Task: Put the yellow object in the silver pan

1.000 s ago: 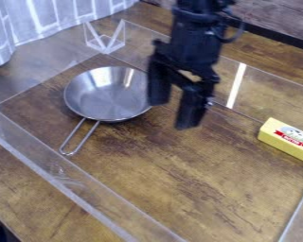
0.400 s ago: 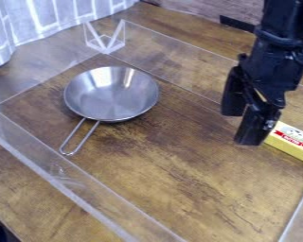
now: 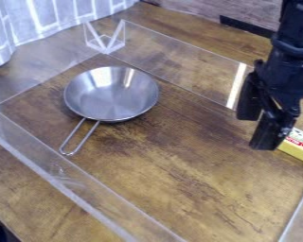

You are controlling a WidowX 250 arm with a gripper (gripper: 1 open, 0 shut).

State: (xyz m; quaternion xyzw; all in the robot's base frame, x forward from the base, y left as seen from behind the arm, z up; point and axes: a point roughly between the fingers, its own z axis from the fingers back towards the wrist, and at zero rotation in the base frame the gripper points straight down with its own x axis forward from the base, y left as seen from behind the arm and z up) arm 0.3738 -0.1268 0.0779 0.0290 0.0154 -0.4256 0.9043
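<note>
At the near side, bare wooden table [image 3: 161, 189] lies open between the slanting clear edge strip [image 3: 79, 194] on the left and another clear edge [image 3: 294, 219] at the lower right. Farther in, the block [image 3: 297, 147], yellow with a white label and red marks, lies on the wood against the right border of the view, partly hidden by the gripper [image 3: 258, 125]. The gripper is released, its dark fingers spread; whether either touches the block I cannot tell. Level with it on the left, the pan's wire handle [image 3: 73, 144] points toward the near left, and beyond it sits the pan [image 3: 111, 93], upright, its bowl bare. Open wood runs between pan and gripper. Behind them a clear strip [image 3: 180, 54] slants across the table, with a white mark [image 3: 237, 85] near the gripper; a small white frame [image 3: 105, 36] stands past the pan, and a pale curtain [image 3: 46, 17] hangs at the far left. Compared with the first frame, the gripper has moved from beside the pan to the block and now covers part of it; the pan has kept its place.
</note>
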